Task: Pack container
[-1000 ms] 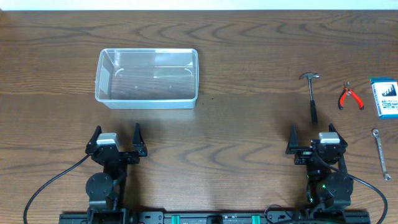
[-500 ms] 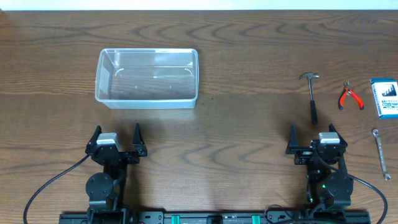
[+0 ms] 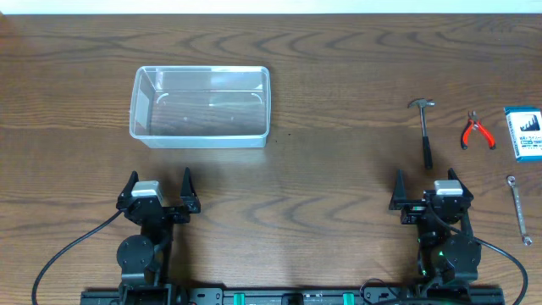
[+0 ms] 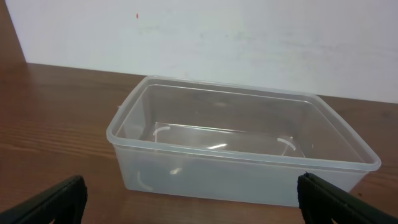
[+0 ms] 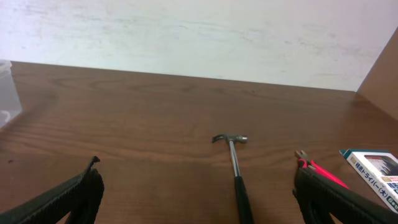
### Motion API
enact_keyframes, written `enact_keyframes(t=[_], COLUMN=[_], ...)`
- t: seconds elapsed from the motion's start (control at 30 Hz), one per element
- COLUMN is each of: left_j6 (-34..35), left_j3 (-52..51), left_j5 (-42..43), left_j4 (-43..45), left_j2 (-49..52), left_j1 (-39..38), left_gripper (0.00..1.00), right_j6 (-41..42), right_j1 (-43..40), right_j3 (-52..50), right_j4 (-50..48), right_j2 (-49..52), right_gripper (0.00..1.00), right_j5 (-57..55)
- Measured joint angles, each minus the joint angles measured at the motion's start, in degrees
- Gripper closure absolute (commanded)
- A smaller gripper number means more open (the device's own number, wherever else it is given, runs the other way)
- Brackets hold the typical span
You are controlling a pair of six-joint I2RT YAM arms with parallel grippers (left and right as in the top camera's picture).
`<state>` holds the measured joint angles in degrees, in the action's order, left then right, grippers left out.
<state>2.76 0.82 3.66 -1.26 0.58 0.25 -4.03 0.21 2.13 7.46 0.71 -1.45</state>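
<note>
Container (image 3: pixel 200 107) lies far from hammer (image 3: pixel 425 134) and pliers (image 3: pixel 477 132).

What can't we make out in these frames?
Small blue-and-white box: print too small overhead, cut by right wrist view's edge.
Red-handled pliers: handles partly behind a finger of the right hand, right wrist view.
Black-handled metal-headed hammer: handle end cut by bottom edge, same view.
Slim silver wrench: overhead only, ends too small.
</note>
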Motion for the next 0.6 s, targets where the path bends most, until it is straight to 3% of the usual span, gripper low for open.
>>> enact_keyframes(t=[0.43,0.6], left_j6=[0.00,0.00], left_j3=[0.00,0.00], left_j5=[0.00,0.00], left_j4=[0.00,0.00], left_j2=[0.00,0.00], left_j1=[0.00,0.00], left_gripper=[0.02,0.02], right_j6=[0.15,8.87], right_j1=[0.00,0.00], right_j3=[0.00,0.00], right_j4=[0.00,-0.46], right_j2=[0.00,0.00], right_gripper=[0.01,0.01], right_j5=[0.90,6.58])
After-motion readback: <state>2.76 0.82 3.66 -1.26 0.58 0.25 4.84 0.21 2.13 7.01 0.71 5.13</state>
